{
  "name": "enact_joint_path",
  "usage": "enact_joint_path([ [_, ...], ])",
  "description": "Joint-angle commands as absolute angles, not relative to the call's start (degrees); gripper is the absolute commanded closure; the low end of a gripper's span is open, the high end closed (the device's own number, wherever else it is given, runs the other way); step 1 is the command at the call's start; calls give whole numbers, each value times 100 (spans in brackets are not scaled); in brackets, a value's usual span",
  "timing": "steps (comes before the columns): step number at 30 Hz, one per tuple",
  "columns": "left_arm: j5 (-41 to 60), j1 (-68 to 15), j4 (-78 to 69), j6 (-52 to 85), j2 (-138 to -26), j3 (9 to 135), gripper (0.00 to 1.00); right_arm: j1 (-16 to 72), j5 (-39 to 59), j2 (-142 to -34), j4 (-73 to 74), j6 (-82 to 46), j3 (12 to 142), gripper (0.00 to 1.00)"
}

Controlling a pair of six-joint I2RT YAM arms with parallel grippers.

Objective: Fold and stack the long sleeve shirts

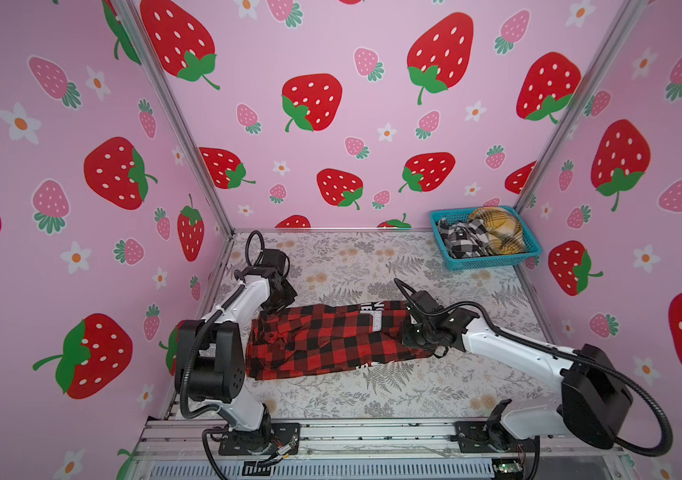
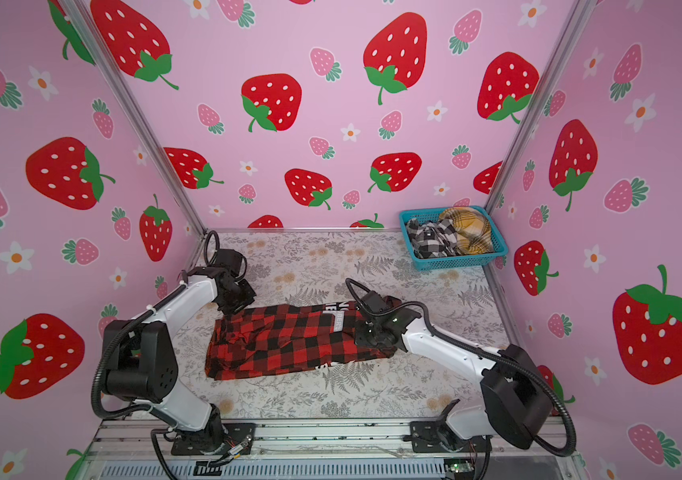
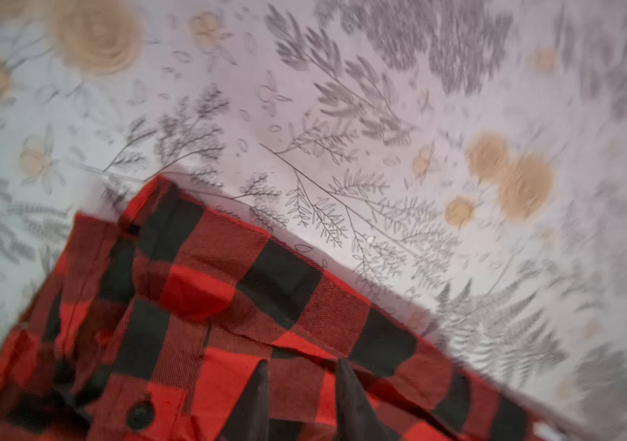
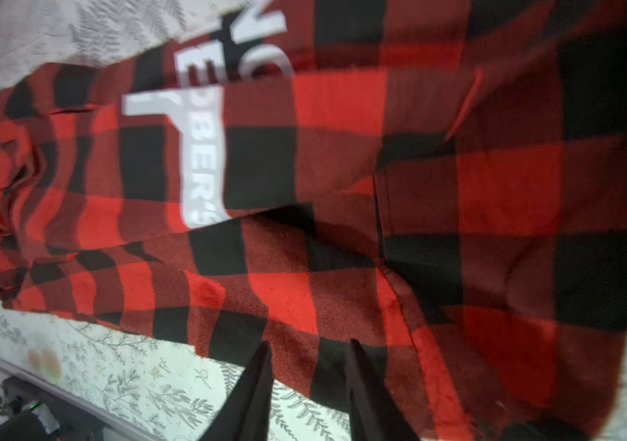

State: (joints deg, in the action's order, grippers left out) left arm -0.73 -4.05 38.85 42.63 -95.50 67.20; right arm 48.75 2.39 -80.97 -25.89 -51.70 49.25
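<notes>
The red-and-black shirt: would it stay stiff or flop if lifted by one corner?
Probably floppy: the red-and-black shirt lies wrinkled and folded over itself. Probably not slippery: the weave looks coarse and matte up close.

In a top view, the red-and-black shirt (image 2: 289,343) lies rumpled lengthwise across the middle of the bench (image 2: 372,399). The left gripper (image 2: 231,311) is at its far left corner and the right gripper (image 2: 363,340) is over its right end. In the far right corner, a teal basket (image 2: 455,262) holds the black-and-white shirt (image 2: 430,240) beside the mustard shirt (image 2: 470,232).
</notes>
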Motion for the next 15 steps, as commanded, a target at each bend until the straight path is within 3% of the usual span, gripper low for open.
enact_joint_path([
  [1, 179, -353, 3827, 4193, -10110, 6842, 81, 4882, 448, -8538, -1926, -5632, 4700, 73],
  [7, 229, -174, 3795, 3988, -10634, 6866, 100, 4453, 603, -9736, -1461, -5517, 5166, 84],
  [11, 194, -70, 3710, 3916, -10579, 6613, 100, 3843, 422, -10366, -1602, -5120, 6029, 85],
  [15, 344, -79, 3521, 3956, -10456, 6108, 100, 3382, 303, -11550, -2325, -4427, 7893, 85],
])
